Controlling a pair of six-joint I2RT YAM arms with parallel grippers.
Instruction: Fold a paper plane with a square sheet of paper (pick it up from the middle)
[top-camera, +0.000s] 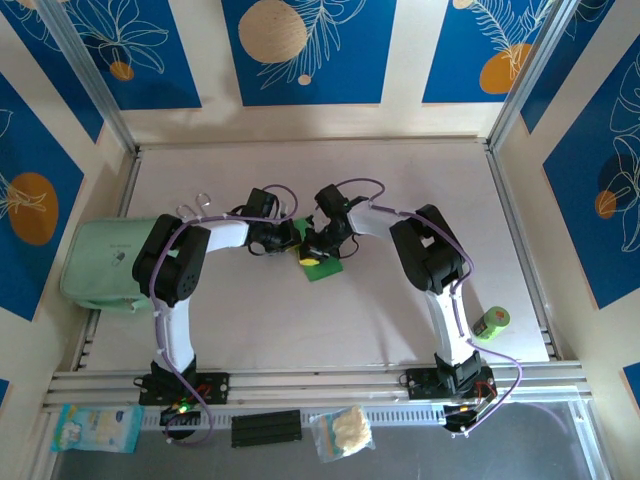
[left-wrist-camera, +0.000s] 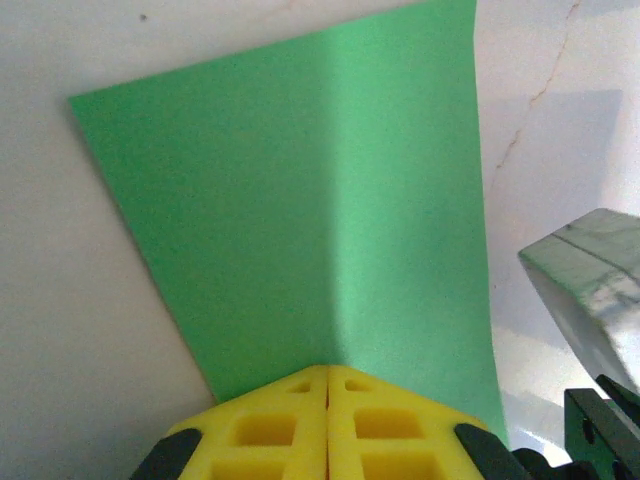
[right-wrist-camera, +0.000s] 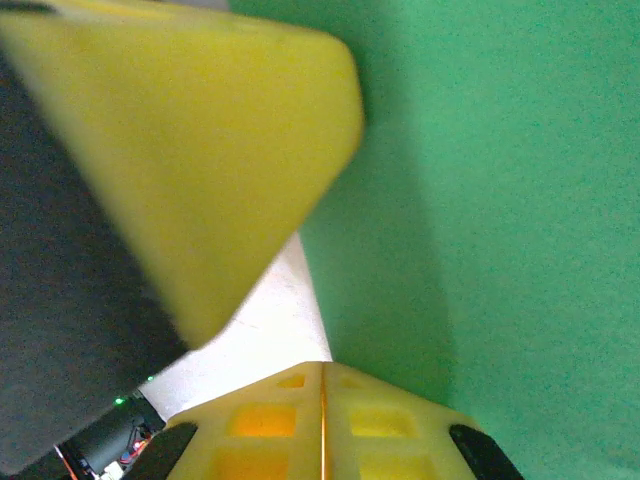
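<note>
The square sheet of paper (top-camera: 323, 269) is bright green and lies at the middle of the table, where both arms meet. In the left wrist view the sheet (left-wrist-camera: 300, 200) bends along a centre crease that runs straight into my left gripper (left-wrist-camera: 328, 368). That gripper's yellow fingers (left-wrist-camera: 265, 430) are pressed together on the paper's near edge. My right gripper (right-wrist-camera: 323, 364) is also shut, and the sheet's (right-wrist-camera: 500, 200) edge runs into the seam between its fingertips. The left gripper's yellow finger (right-wrist-camera: 200, 150) looms blurred just beside it. No paper plane shape shows.
A pale mint-green pouch (top-camera: 105, 262) lies at the table's left edge. A small green roll (top-camera: 492, 322) sits near the right arm's base. Two packets (top-camera: 95, 428) (top-camera: 343, 430) and a black block (top-camera: 265, 428) lie along the front rail. Part of the right arm (left-wrist-camera: 595, 280) crowds the paper's right side.
</note>
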